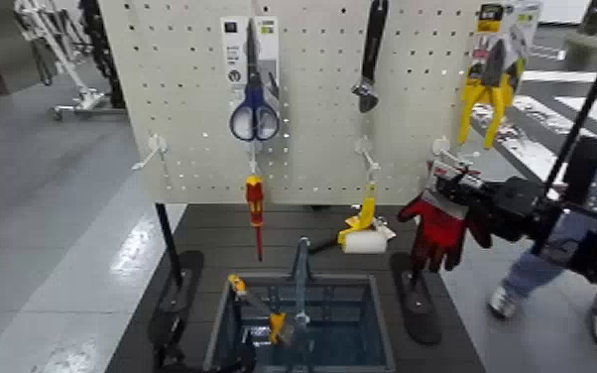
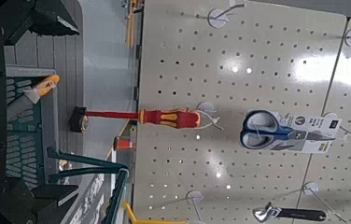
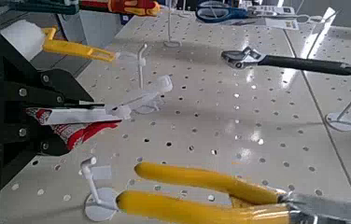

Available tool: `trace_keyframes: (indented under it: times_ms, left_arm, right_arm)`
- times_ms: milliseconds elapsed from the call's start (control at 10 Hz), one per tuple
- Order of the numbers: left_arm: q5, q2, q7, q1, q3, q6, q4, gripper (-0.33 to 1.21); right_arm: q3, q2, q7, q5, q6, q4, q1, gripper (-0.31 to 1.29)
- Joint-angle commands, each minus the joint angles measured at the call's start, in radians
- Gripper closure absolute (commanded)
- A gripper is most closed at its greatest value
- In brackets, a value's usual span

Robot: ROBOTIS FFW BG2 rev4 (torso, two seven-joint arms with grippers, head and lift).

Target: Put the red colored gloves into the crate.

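Your red colored gloves (image 1: 441,229) hang from the right claw (image 1: 464,191), their long axis close to upright, the tag end up and the glove fingers pointing down. They spread a little at the bottom, so you get a slightly fanned outline. You can see bright red over the hands, light grey cuffs and black patches (the one on the outer side looks darker), with a pale card tag at the top; the right wrist view shows it plain white.

They are beside the lower right corner of the pegboard (image 1: 322,119), higher than the crate (image 1: 374,310) and off to its right, outside its rim. The crate is grey-blue, its centre handle standing up, and an orange-handled tool (image 1: 253,300) lies slanted inside.

Your right arm (image 1: 550,213) reaches in from the right side, nearly level, its claw closed on the tag end of the gloves. The left claw (image 2: 50,112) is wide open with nothing in it, low by the near left side of the crate, facing the board (the hanging screwdriver (image 2: 169,118) shows ahead of it).
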Motion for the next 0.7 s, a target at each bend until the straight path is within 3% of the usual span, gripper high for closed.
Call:
trace_keyframes:
  times_ms: [100, 400, 700]
  left_arm:
    - [0.001, -0.11, 0.005, 0.001, -0.003, 0.001, 0.0, 0.11]
    - [0.001, -0.107, 0.014, 0.003, -0.006, 0.001, 0.0, 0.11]
    - [0.001, -0.1, 0.028, 0.003, -0.016, 0.001, 0.0, 0.11]
  right_arm:
    - [-0.021, 0.012, -0.026, -0.024, 0.078, -0.137, 0.073, 1.17]
    - [0.005, 0.058, -0.067, -0.092, 0.097, -0.22, 0.159, 1.17]
    - [0.091, 0.093, -0.09, -0.167, 0.076, -0.212, 0.195, 1.17]
